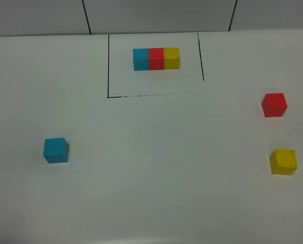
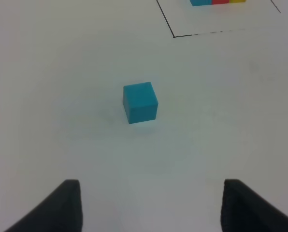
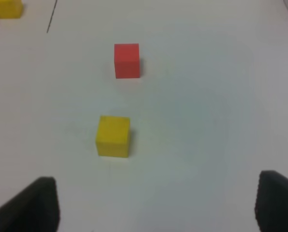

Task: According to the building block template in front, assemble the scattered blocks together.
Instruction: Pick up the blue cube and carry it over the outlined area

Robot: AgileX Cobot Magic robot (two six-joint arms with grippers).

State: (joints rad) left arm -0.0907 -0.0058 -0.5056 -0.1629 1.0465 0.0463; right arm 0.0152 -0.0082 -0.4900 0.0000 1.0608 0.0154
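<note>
Spread apart at left gripper facing cyan block, at right gripper facing yellow block, red block farther; open table between.

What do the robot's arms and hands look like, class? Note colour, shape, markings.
Only the tips show, in the wrist views. The left hand has two plain matte black fingers with blunt, slanted ends; the right hand looks the same. No cables, markings or arm links are visible; the high view shows no arm.

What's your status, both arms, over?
Left gripper open, empty, short of small cyan-blue cube. Right gripper open, empty, short of small yellow cube, small red cube beyond. Blue-red-yellow template row inside black outline; nothing blocking.
</note>
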